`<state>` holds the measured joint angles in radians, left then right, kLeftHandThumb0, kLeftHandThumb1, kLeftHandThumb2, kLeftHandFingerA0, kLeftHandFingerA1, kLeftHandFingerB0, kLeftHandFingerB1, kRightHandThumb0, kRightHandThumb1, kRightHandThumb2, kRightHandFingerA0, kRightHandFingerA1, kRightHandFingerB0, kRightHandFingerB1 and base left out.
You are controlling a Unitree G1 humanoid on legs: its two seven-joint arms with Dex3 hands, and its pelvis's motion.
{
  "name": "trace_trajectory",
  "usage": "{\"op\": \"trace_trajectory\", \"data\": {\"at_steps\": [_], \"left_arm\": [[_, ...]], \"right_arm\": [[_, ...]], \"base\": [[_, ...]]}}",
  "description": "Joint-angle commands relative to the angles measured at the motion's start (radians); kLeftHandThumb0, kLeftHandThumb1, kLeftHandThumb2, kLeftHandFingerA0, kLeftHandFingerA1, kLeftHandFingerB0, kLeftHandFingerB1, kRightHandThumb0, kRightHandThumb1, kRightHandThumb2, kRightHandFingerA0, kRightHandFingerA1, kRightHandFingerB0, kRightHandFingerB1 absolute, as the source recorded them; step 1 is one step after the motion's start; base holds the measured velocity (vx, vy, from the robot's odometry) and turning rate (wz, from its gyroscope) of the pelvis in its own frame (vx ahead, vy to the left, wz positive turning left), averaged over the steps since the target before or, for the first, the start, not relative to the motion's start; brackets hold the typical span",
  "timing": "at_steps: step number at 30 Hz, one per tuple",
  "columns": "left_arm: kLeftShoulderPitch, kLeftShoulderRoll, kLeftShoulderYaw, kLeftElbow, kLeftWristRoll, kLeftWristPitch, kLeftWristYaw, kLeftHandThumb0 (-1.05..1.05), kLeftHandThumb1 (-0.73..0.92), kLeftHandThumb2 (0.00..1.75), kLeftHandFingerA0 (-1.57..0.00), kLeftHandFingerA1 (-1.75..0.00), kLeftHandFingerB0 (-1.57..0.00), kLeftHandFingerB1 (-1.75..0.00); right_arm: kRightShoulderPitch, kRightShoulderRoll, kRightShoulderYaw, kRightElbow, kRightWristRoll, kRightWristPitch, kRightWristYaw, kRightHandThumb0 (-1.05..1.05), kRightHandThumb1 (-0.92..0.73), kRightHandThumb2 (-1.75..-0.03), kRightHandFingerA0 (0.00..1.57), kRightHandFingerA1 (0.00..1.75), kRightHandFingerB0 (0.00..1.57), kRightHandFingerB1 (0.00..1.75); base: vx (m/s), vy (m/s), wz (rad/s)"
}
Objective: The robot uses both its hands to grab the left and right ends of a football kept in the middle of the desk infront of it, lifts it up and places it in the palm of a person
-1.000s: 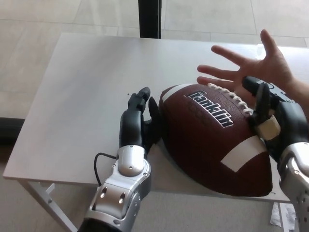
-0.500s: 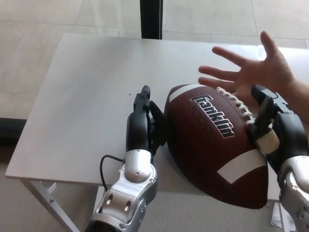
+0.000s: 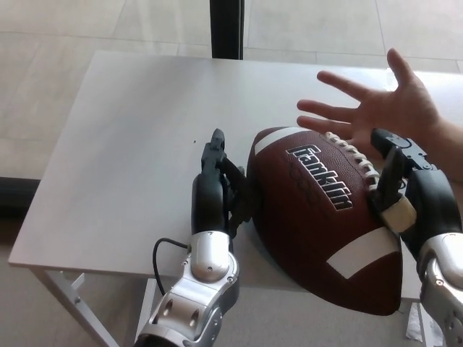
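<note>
I had the football (image 3: 325,217) squeezed between both hands, tilted with its near tip low toward me and its far tip up by the person's hand (image 3: 387,108), which was spread open just beyond the laces. From my view I could not tell whether the ball was lifted off the tabletop (image 3: 130,137) or resting on its near edge. My left hand (image 3: 221,191) was pressed against the ball's left side, fingers apart, more a push than a wrap. My right hand (image 3: 405,195) was against the right side near the laces, thumb on the leather and fingers reaching forward off the ball. I judged the ball light and firm, with little give, so the grip depended on steady inward pressure from both sides. Its pebbled skin should offer some friction, but the tapered shape would let it squirt out if one hand pushed harder than the other. The white stripe near the close end looked smoother, so I would keep contact on the brown leather.
</note>
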<state>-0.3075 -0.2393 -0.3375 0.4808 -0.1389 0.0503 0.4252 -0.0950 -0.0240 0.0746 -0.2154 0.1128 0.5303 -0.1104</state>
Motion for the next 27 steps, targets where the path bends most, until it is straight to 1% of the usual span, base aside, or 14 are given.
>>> {"op": "trace_trajectory", "data": {"at_steps": [1,2,3,8,10,11,12,13,14,19,20,22,25,27], "left_arm": [[0.31,-0.418,-0.318,0.229,-0.131,0.186,-0.303,-0.96,0.92,1.38,0.0,-0.21,0.0,-0.06],[0.311,-0.411,-0.324,0.234,-0.131,0.171,-0.328,-0.96,0.92,1.38,0.0,-0.21,0.0,-0.06],[0.315,-0.406,-0.319,0.228,-0.151,0.185,-0.351,-1.01,0.9,1.35,-0.05,-0.39,-0.1,-0.02],[0.283,-0.4,-0.288,0.248,-0.173,0.194,-0.397,-0.95,0.84,1.31,-0.35,-0.74,0.0,-0.06],[0.233,-0.411,-0.235,0.222,-0.218,0.247,-0.384,-1.05,0.9,1.34,-0.24,-0.7,0.0,0.0],[0.224,-0.418,-0.215,0.195,-0.247,0.279,-0.364,-1.04,0.92,0.92,-0.22,-0.68,0.0,-0.15],[0.209,-0.424,-0.194,0.15,-0.278,0.316,-0.317,-1.05,0.92,0.95,-0.14,-0.61,0.0,-0.17],[0.184,-0.42,-0.183,0.128,-0.289,0.332,-0.3,-1.05,0.92,0.95,-0.14,-0.61,0.0,-0.17],[0.17,-0.41,-0.175,0.117,-0.301,0.334,-0.311,-1.0,0.84,1.25,-0.13,-0.67,-0.06,-0.12],[0.055,-0.36,-0.132,0.038,-0.363,0.399,-0.344,-0.99,0.87,1.31,-0.25,-0.7,-0.01,-0.07],[0.04,-0.354,-0.131,0.023,-0.372,0.409,-0.342,-1.05,0.92,0.98,-0.21,-0.7,0.0,-0.13],[0.021,-0.348,-0.125,0.007,-0.39,0.417,-0.344,-1.05,0.92,0.95,-0.18,-0.68,0.0,-0.07],[-0.046,-0.355,-0.089,-0.005,-0.409,0.444,-0.296,-1.05,0.91,1.03,-0.21,-0.7,0.0,-0.1],[-0.123,-0.348,-0.059,-0.013,-0.415,0.454,-0.286,-0.95,0.92,1.34,-0.22,-0.68,0.0,-0.08]], "right_arm": [[-0.08,0.02,0.275,0.022,-0.015,0.117,0.171,-0.92,-0.76,-1.21,0.11,0.52,0.12,0.43],[-0.081,0.021,0.279,0.023,-0.014,0.119,0.173,-0.92,-0.76,-1.21,0.11,0.52,0.12,0.43],[-0.078,0.033,0.275,0.03,-0.001,0.119,0.175,-1.0,-0.91,-0.78,0.21,0.48,0.18,0.32],[-0.055,0.102,0.257,0.048,0.102,0.151,0.212,-1.05,-0.92,-0.8,0.28,0.46,0.15,0.36],[-0.038,0.136,0.244,0.038,0.158,0.15,0.232,-1.05,-0.92,-0.8,0.32,0.47,0.15,0.35],[-0.035,0.151,0.234,0.037,0.181,0.152,0.238,-1.05,-0.92,-0.78,0.38,0.49,0.18,0.37],[-0.034,0.175,0.219,0.036,0.218,0.151,0.251,-0.98,-0.77,-1.2,0.38,0.56,0.16,0.48],[-0.032,0.189,0.212,0.029,0.245,0.151,0.263,-0.98,-0.77,-1.2,0.38,0.56,0.16,0.48],[-0.033,0.203,0.207,0.025,0.257,0.155,0.26,-1.04,-0.92,-0.77,0.55,0.5,0.24,0.37],[-0.057,0.265,0.204,0.006,0.294,0.163,0.249,-1.04,-0.92,-0.72,0.57,0.51,0.32,0.37],[-0.065,0.275,0.2,0.003,0.297,0.172,0.24,-1.02,-0.92,-0.76,0.57,0.54,0.35,0.38],[-0.082,0.292,0.19,-0.001,0.302,0.187,0.227,-1.01,-0.92,-0.75,0.55,0.54,0.37,0.39],[-0.152,0.337,0.144,-0.006,0.305,0.249,0.176,-0.97,-0.92,-0.82,0.62,0.59,0.41,0.4],[-0.221,0.364,0.101,0.002,0.298,0.267,0.141,-0.94,-0.92,-0.82,0.59,0.59,0.4,0.4]], "base": [[0.0,0.0,0.0],[0.0,0.0,0.0],[0.0,0.0,0.0],[0.0,0.0,0.0],[0.0,0.0,0.0],[0.0,0.0,0.0],[0.0,0.0,0.0],[0.0,0.0,0.0],[0.0,0.0,0.0],[0.0,0.0,0.0],[0.0,0.0,0.0],[0.0,0.0,0.0],[0.0,0.0,0.0],[0.0,0.0,0.0]]}}
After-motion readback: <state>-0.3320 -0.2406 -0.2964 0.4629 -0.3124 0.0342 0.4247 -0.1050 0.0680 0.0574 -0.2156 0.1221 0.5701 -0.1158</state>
